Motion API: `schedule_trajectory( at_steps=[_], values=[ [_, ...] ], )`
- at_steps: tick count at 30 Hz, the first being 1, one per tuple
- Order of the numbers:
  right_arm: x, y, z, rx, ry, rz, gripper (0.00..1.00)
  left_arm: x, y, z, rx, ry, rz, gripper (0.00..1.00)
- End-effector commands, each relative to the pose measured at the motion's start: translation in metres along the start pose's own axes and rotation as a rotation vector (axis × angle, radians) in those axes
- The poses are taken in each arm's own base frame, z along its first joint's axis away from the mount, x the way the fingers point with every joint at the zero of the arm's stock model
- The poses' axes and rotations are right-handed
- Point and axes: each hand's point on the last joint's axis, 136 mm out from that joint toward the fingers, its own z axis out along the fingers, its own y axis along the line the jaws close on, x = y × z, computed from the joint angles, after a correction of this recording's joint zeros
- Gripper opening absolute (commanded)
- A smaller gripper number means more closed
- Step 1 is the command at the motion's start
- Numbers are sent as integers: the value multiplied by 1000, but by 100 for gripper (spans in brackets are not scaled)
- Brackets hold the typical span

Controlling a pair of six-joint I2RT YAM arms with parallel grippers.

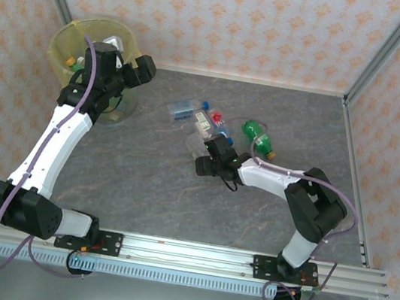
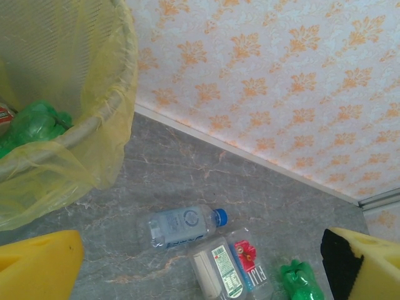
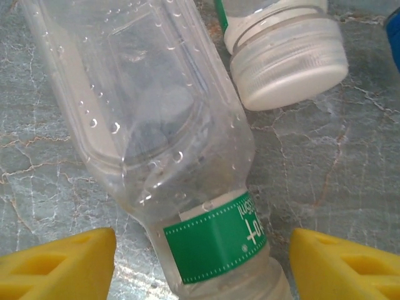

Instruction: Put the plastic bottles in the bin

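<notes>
the grey table [image 1: 144, 164] has the round yellow bin [image 1: 65, 37] in the upper left of the top view, with green bottles [image 2: 34, 125] inside. the left gripper [image 2: 200, 269] hangs beside the bin, fingers wide apart, holding nothing. a small pile of bottles [image 1: 199, 118] lies mid-table. there, the clear bottle with a green label [image 3: 162, 125] lies between the yellow fingers [image 3: 62, 265] of the right gripper [image 3: 203, 262], which stand apart and do not touch it.

Bright, even, diffuse light; a faint soft shadow beneath the bin [image 1: 65, 30]; wrist-view foregrounds slightly blurred.
</notes>
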Motion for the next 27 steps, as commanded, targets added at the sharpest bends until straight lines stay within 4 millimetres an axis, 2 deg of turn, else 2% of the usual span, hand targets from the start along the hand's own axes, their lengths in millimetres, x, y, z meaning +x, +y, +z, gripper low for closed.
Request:
schedule_trajectory(
  at_steps=[1, 5, 8, 13, 17, 21, 27],
  values=[
    [1, 0, 7, 4, 27, -48, 70, -5, -10, -13, 40, -13, -17, 98],
    [7, 2, 14, -9, 46, -55, 68, -1, -12, -10, 57, 3, -44, 95],
    [7, 1, 15, -6, 45, -52, 62, 6, -14, -7, 75, 26, -48, 93],
    [0, 6, 4, -19, 3, -52, 52, 16, -20, -3, 101, 49, -96, 87],
    [-10, 13, -14, -28, -50, -65, 42, 26, -28, 2, 156, 75, -144, 81],
    [-28, 24, -41, -54, -129, -62, 42, 38, -35, 10, 203, 121, -186, 73],
    [-60, 44, -87, -86, -259, -58, 41, 52, -54, 14, 290, 153, -214, 71]
  ],
)
